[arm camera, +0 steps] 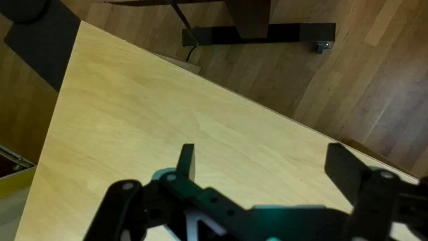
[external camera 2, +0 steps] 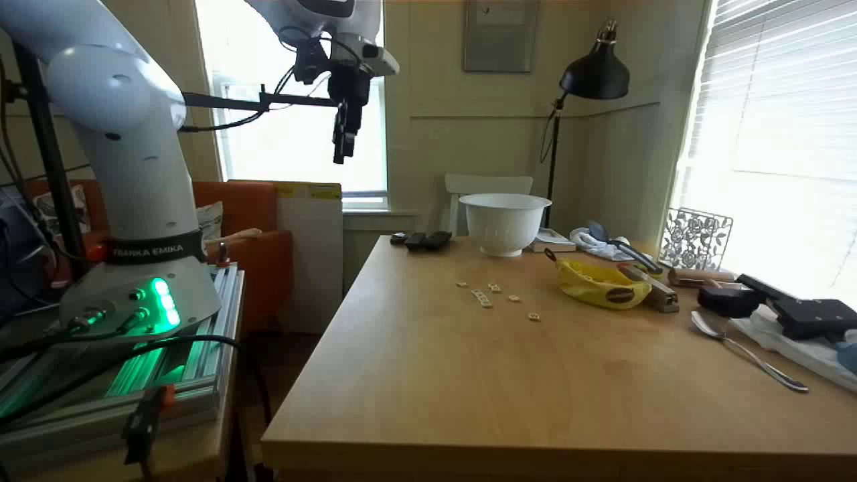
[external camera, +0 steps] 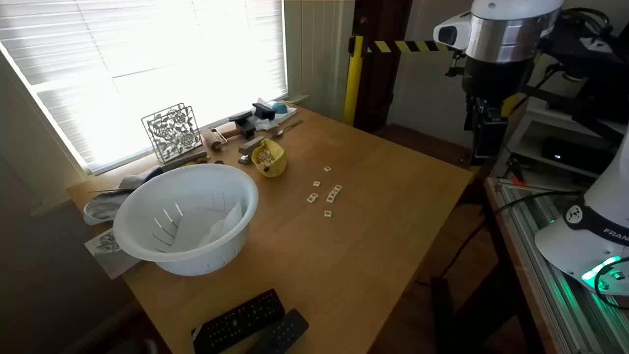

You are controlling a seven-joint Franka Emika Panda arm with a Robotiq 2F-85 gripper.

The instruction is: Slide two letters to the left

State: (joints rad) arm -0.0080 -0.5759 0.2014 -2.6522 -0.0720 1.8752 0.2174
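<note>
The letters are tiny whitish tiles lying flat on the wooden table in both exterior views. Several form a slanted touching row (external camera: 334,193), which also shows in an exterior view (external camera 2: 481,298). A pair of letters (external camera: 312,197) lies beside the row. Single letters lie apart: a letter (external camera: 328,168), another letter (external camera: 316,184) and a third letter (external camera: 328,214). My gripper (arm camera: 261,160) is open and empty in the wrist view, with wide-set fingers above bare table. In the exterior views the gripper (external camera: 484,155) (external camera 2: 342,157) hangs high, away from the letters. No letters show in the wrist view.
A yellow lumpy container (external camera: 269,158) with small pieces stands near the letters. A large white bowl (external camera: 184,211) and dark remotes (external camera: 241,319) are on the table (external camera 2: 428,375). A spoon (external camera 2: 750,355), stapler (external camera 2: 653,288) and metal rose-pattern holder (external camera: 173,132) line the window side.
</note>
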